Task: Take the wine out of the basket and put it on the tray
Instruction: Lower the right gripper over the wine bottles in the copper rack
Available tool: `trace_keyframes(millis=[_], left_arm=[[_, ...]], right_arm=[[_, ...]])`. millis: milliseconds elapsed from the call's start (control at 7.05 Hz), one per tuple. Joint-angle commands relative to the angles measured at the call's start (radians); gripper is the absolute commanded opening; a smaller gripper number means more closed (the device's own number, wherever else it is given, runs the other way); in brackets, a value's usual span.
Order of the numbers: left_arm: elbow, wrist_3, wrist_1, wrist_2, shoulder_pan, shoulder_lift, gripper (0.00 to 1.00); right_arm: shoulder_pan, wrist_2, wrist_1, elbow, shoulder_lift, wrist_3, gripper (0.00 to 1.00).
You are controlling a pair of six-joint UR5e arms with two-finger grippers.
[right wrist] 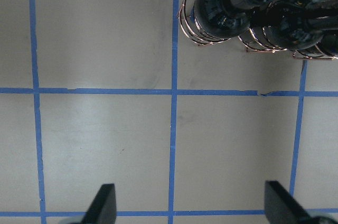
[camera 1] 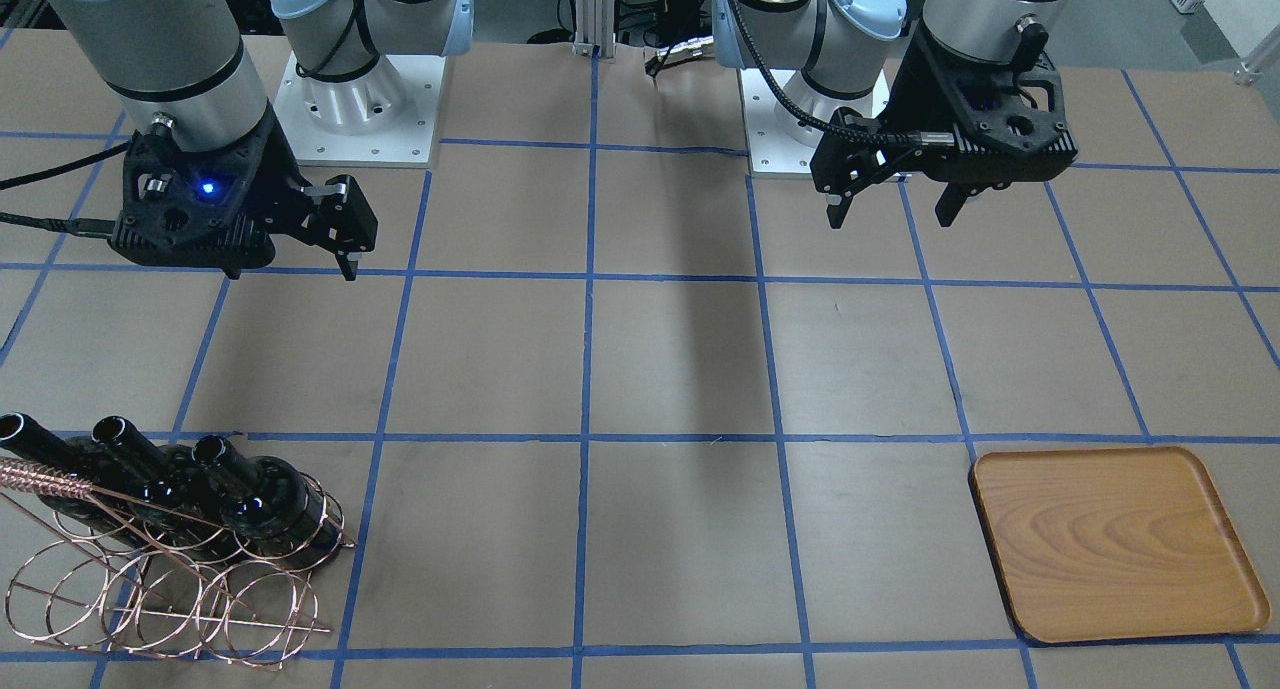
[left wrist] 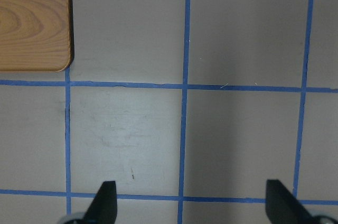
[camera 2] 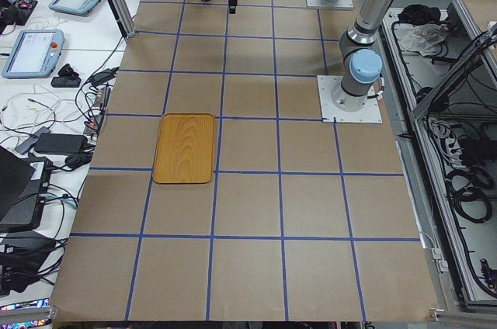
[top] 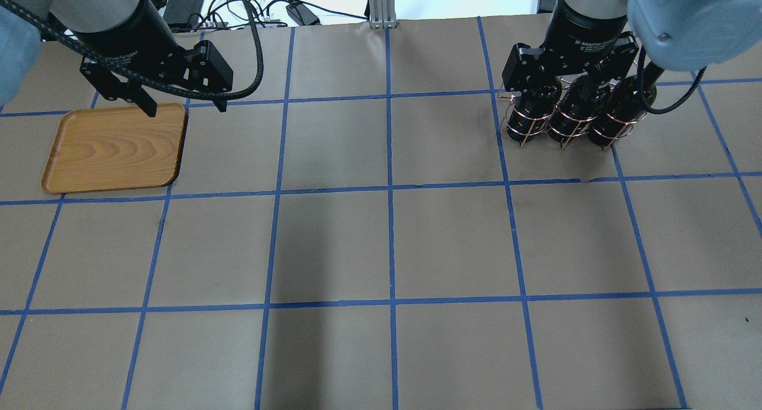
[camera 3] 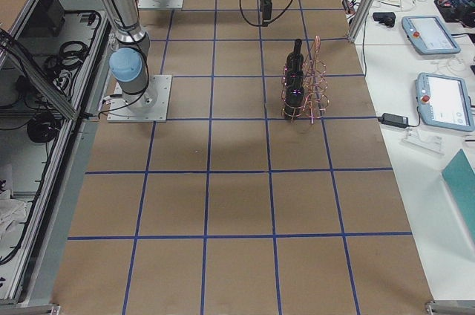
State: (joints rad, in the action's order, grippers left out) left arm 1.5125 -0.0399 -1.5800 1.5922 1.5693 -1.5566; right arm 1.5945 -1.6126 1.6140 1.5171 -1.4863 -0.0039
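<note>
Three near-black wine bottles [camera 1: 250, 494] stand upright side by side in the copper wire basket [camera 1: 200, 594], in its row nearer the robot. They also show in the overhead view [top: 568, 118] and at the top of the right wrist view [right wrist: 227, 2]. My right gripper [right wrist: 193, 208] is open and empty, high above the table, on the robot's side of the basket [top: 518, 129]. The wooden tray [camera 1: 1110, 544] lies empty at the other end of the table. My left gripper [camera 1: 890, 217] is open and empty, high up beside the tray's [top: 116, 148] corner.
The brown table is marked by a blue tape grid [top: 390, 190]. Both arm bases [camera 1: 360, 119] stand on white plates at the robot's edge. Operator desks with pendants [camera 3: 427, 33] and cables line the far side.
</note>
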Motion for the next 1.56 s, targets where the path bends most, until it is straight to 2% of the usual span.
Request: trace_keyframes(millis=[0, 1418], left_arm=[[0.000, 0.000, 0.000, 0.000, 0.000, 0.000, 1.00], [0.000, 0.000, 0.000, 0.000, 0.000, 0.001, 1.00]], right_arm=[[-0.001, 0.000, 0.007, 0.000, -0.002, 0.002, 1.00], [-0.056, -0.004, 0.012, -0.003, -0.015, -0.001, 1.00]])
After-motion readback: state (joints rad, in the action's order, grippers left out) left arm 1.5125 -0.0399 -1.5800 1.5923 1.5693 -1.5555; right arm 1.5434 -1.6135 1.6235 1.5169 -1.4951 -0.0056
